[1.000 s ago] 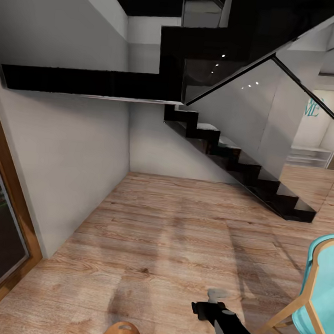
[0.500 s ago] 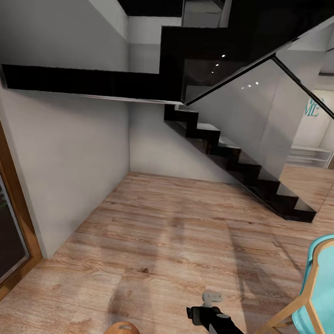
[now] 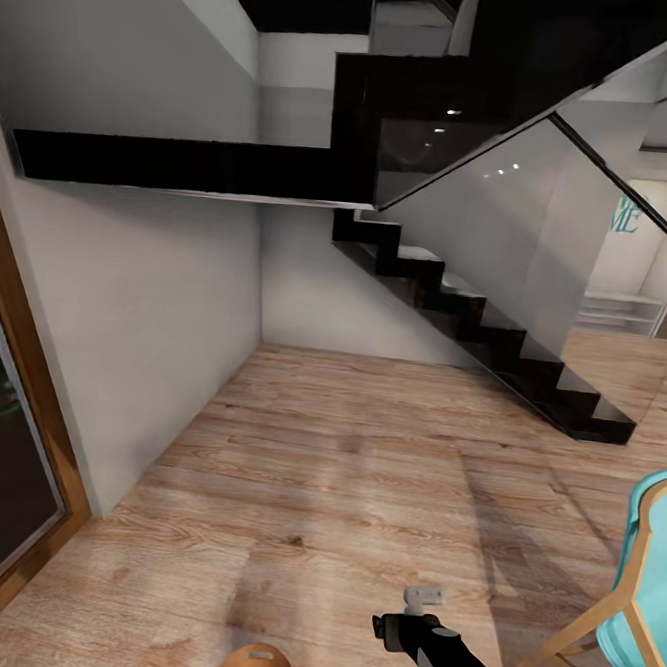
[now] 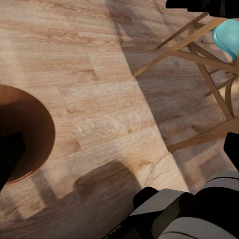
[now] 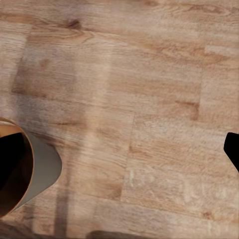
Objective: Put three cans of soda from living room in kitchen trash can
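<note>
The light wood floor runs ahead to a black staircase with a glass side panel; since half a second ago the whole view has shifted slightly, so the camera has moved. A turquoise chair stands to the right of the right gripper, whose jaw state I cannot tell. The tash can sits low, left of that gripper; its brown inside shows in the left wrist view.
</note>
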Robot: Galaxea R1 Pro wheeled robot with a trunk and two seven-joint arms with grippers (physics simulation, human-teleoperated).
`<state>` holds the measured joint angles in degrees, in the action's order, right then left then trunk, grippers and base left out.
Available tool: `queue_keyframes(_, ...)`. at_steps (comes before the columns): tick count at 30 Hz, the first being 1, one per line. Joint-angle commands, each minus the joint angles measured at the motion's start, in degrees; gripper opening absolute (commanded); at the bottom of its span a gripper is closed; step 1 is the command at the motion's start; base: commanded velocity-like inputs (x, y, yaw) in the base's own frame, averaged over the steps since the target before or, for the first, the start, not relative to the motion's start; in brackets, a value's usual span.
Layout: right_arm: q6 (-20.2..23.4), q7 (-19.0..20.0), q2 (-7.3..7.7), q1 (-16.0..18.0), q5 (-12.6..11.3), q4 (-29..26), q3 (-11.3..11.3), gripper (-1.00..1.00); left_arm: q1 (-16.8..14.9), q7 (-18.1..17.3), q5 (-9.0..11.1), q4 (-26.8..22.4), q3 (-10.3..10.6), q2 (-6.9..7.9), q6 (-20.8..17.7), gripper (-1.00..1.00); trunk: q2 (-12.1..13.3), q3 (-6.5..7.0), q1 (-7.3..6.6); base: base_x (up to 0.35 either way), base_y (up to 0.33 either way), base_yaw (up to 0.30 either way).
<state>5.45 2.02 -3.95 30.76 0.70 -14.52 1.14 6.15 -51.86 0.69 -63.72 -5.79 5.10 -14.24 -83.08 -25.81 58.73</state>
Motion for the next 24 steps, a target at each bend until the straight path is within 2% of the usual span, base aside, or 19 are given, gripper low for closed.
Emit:
queue_keyframes(1, 0.0, 0.0, 0.0, 0.0, 0.0, 0.0, 0.0, 1.0, 0.0, 0.0, 0.0, 0.0, 0.0, 0.0, 0.0, 1.0, 0.0, 0.0, 0.0, 0.0, 0.02, 0.0)
queue_keyframes(11, -0.3, 0.1, 0.01, 0.0, 0.0, 0.0, 0.0, 1.0, 0.0, 0.0, 0.0, 0.0, 0.0, 0.0, 0.0, 1.0, 0.0, 0.0, 0.0, 0.0, 0.13, 0.0)
queue_keyframes(16, -2.2, 0.1, 0.08, 0.0, 0.0, 0.0, 0.1, 1.0, 0.0, -0.1, 0.0, -0.1, 0.0, 0.0, 0.0, 1.0, 0.0, 0.0, 0.0, 0.0, 0.032, 0.0)
queue_keyframes(24, -2.4, 0.2, 0.09, 0.0, 0.0, 0.0, 0.1, 1.0, 0.0, -0.1, 0.1, -0.1, 0.0, 0.0, 0.0, 1.0, 0.0, 0.0, 0.0, 0.0, 0.011, 0.0)
